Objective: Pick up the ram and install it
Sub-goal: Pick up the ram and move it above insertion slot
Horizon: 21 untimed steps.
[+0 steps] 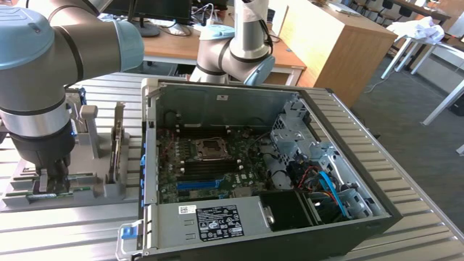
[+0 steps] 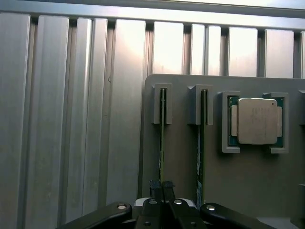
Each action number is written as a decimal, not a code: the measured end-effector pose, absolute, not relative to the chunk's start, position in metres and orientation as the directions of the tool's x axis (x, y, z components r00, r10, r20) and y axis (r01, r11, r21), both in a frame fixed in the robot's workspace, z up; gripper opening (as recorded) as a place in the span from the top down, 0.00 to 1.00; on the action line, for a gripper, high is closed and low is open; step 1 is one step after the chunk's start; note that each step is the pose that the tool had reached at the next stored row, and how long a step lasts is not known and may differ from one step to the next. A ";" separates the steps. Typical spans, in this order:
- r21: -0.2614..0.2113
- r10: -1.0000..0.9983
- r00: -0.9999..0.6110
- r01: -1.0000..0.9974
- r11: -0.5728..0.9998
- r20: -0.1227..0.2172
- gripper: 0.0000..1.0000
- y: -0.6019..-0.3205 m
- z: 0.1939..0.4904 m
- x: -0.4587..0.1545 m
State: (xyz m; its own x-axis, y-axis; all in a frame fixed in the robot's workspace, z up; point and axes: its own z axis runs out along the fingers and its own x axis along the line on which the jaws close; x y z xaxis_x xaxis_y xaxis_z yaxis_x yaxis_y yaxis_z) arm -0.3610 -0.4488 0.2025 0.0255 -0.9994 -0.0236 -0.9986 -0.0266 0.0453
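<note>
Over at the exterior view's left, the gripper (image 1: 49,182) is down on the grey holder (image 2: 181,157), its fingers pinched narrowly on the thin top edge of the ram (image 2: 162,138), which stands on edge in its slot beside a second stick (image 2: 201,138).

Uneven daylight fills both views. On the ribbed metal table (image 2: 71,119) beyond the pincer (image 2: 161,185), pale glare washes the slats, strongest farthest from it. The ram (image 2: 162,133) nipped in the pincer shows as a dark, shaded edge. Well away from the pincer, the open computer case (image 1: 217,103) holds deep shadow inside, and a white cloth (image 1: 424,30) far past it is bleached out.
</note>
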 end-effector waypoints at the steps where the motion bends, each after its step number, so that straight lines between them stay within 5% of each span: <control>1: 0.045 -0.999 0.025 -0.999 -0.027 -0.024 0.88 -0.449 0.203 -0.361; 21: 0.045 -0.999 0.025 -0.999 -0.026 -0.023 0.88 -0.449 0.252 -0.359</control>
